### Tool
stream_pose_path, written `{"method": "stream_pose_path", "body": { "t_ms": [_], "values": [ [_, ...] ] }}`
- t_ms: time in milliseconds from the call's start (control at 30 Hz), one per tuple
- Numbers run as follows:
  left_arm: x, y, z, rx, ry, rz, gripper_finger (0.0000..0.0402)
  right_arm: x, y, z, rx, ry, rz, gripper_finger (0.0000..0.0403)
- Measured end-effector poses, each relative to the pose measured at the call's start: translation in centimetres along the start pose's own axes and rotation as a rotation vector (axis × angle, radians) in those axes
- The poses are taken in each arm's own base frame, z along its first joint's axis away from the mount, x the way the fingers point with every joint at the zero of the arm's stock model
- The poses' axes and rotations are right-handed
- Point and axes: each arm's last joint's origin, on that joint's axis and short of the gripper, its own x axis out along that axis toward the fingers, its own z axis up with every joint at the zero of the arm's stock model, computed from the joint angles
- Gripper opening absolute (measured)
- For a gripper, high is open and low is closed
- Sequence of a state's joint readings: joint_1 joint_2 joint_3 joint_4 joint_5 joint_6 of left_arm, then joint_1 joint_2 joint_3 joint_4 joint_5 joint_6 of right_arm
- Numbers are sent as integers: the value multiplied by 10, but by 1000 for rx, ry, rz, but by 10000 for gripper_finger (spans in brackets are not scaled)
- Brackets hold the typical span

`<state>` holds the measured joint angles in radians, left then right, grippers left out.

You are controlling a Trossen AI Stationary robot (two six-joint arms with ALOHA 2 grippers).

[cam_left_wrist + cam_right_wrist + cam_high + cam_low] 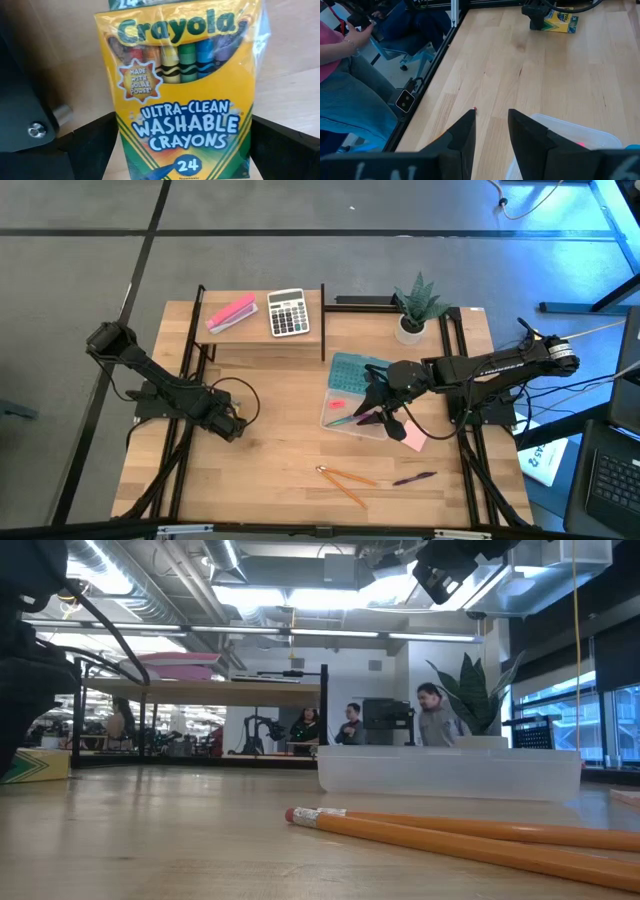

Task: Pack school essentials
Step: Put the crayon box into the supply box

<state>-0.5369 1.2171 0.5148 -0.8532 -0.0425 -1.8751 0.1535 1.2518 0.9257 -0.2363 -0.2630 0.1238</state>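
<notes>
While left gripper (236,427) gapes (wide), crayon box (180,90) between fingers.

Crayon box (182,95): a yellow-and-green carton fills the middle of the left wrist view, lying flat with its printed face toward the camera.
Lettering: "Crayola" across the top, "Ultra-Clean Washable Crayons" in blue below, and the count "24" near the bottom edge.
Starburst: an orange badge on the box reads "Made with solar power."
Window: crayon tips in several colours show in a row under the brand name.
Left gripper (182,150): its dark fingers (80,145) stand spread wide, one on each side of the box's lower half.
Table (295,95): pale wood grain shows behind the box.
</notes>
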Motion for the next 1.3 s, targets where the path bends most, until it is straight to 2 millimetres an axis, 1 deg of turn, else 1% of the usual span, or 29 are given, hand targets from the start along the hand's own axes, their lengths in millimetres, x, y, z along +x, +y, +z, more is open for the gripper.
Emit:
{"method": "stream_pose_path", "body": {
  "t_ms": [467, 1000, 1300],
  "values": [
    [0, 0, 1, -1, -25, -8, 391, 0, 0, 0, 1, 0, 0, 117],
    [0, 0, 1, -11, -25, -8, 322, 0, 0, 0, 1, 0, 0, 117],
    [0, 0, 1, -26, -24, -8, 317, 0, 0, 0, 1, 0, 0, 117]
  ]
}}
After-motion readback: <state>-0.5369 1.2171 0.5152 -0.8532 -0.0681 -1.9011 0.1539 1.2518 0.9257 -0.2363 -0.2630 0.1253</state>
